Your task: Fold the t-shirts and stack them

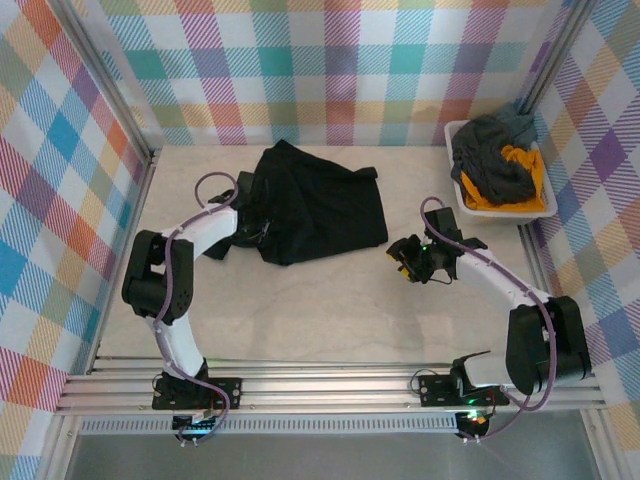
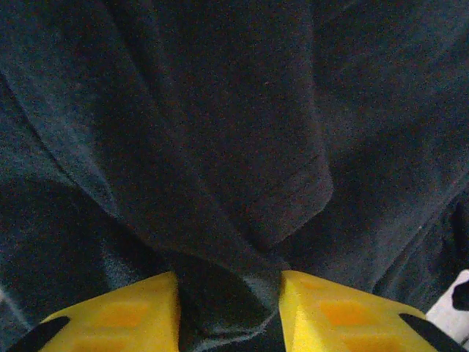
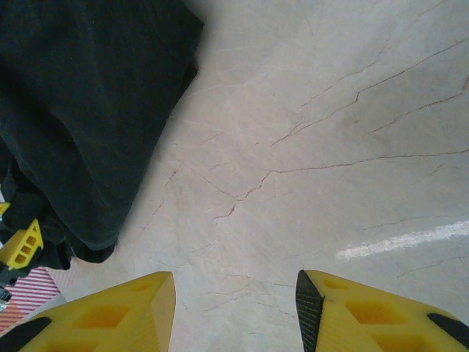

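The left pincer (image 2: 228,293) sits at the left edge of the black t-shirt (image 1: 320,205). It is closing on a bunched fold of the cloth, and the dark fabric fills the gap between its yellow fingers (image 2: 124,315).

The black shirt lies in the middle of the table (image 1: 330,310). It is not flat. It is lumpy and has creases, and one part sticks up toward the back wall.

The step now looks like pulling this shirt out flat so it can be folded. To do it well, the left pincer should get a firm hold and pull slowly. If it tugs fast, the cloth may slip out or bunch up more. It would help to lift the edge just a little, so the shirt slides and does not drag in a heap.

The right pincer (image 3: 234,286) is released, with its fingers apart over bare table. It is just beside the right edge of the black shirt and touches nothing. It could help by gripping that near edge, so both sides pull the cloth smooth.

Far to the right, in the white tub (image 1: 505,213), a dark grey shirt (image 1: 495,160) and an orange-yellow shirt (image 1: 520,157) lie in a pile, not yet folded.
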Controlling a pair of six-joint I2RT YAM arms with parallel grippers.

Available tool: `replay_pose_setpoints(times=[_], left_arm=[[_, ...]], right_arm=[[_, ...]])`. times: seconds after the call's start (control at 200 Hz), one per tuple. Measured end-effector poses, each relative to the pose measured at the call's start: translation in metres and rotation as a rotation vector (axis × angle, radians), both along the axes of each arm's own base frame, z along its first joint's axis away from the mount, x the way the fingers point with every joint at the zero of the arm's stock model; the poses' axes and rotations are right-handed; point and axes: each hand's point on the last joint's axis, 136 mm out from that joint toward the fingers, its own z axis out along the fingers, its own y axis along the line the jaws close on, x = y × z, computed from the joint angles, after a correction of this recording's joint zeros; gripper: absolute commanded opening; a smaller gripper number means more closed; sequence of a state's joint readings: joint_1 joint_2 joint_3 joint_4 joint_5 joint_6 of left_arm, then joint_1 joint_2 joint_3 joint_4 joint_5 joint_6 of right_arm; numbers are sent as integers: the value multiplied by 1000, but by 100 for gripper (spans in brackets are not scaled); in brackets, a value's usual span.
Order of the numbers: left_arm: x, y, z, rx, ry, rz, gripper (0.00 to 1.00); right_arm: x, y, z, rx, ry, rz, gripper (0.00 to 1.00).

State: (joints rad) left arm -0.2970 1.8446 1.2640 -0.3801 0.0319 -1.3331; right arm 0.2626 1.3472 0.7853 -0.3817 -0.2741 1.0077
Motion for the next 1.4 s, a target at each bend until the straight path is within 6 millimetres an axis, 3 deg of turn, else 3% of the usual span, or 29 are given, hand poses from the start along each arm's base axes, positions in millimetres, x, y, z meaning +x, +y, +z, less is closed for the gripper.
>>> replay_pose_setpoints(times=[0.075,0.2,0.27,0.37,0.48,0.6,0.7,0.77,0.81,0.915,1.025,1.115,1.314,1.399], left_arm=[[-1,-2,-2,-7,8,1,0],[0,-1,3,-1,-4,-10,0],[-2,2,16,8,-28,-31,0],[-6,5,64,10,-119,-84,0],[-21,5,140,-4,-287,-161,0],[-60,13,209,16,-443,-242,0],[-98,27,236,71,-509,-284,0],[-123,36,234,103,-520,-300,0],[-134,40,223,113,-507,-309,0],[-158,43,171,105,-412,-332,0],[-176,47,111,95,-259,-326,0],[-191,49,81,78,-180,-317,0],[-199,49,78,58,-181,-309,0],[-199,50,81,63,-191,-304,0]], right_arm=[[0,0,0,0,1,0,48],[0,0,-1,0,1,0,48],[0,0,0,0,1,0,48],[4,1,6,2,-14,2,48],[17,4,20,12,-50,2,48],[30,6,33,20,-82,-2,48],[36,7,41,24,-100,-6,47],[37,7,41,28,-101,-9,47],[37,8,40,32,-93,-10,47],[37,12,28,59,-66,-20,49],[30,16,3,75,1,-33,53],[20,27,-16,79,63,-21,56],[8,63,-43,115,141,5,56],[12,78,-53,123,166,6,46]])
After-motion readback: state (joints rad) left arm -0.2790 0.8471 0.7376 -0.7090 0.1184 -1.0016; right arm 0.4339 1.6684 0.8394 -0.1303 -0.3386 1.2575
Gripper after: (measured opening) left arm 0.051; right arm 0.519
